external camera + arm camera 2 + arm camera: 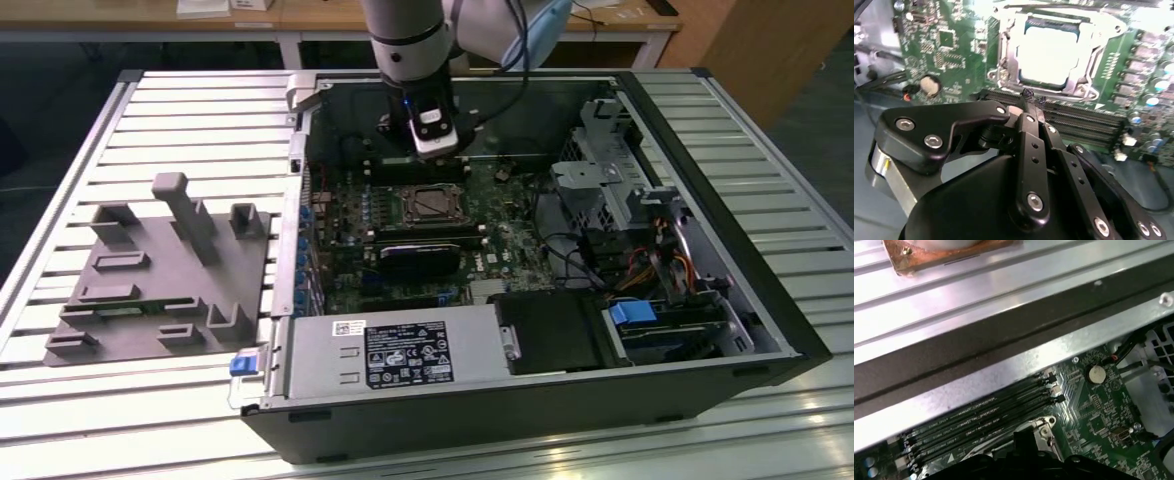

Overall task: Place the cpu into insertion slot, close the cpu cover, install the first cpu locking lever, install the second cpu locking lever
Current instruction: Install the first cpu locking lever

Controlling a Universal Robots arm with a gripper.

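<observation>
The cpu (1051, 50), a square chip with a pale metal top, lies flat in the insertion slot (395, 205) on the green board. The grey cpu cover (1008, 60) lies down around it as a frame, and the chip shows through its cut-out. My gripper (1030, 97) hangs shut just short of the socket's edge, over the memory slots, with nothing visible between its fingers. In the exterior view the gripper (433, 152) hovers above the board just behind the cpu (430, 203). A corner of the socket frame (1043, 427) shows in the first wrist view.
Long black memory slots (1079, 120) run beside the socket. A coin battery (930, 85) sits on the board. The open case holds a black block (424, 256), a power supply (387, 350) and a drive cage (614, 185). A grey fixture (160, 270) lies at the exterior view's left.
</observation>
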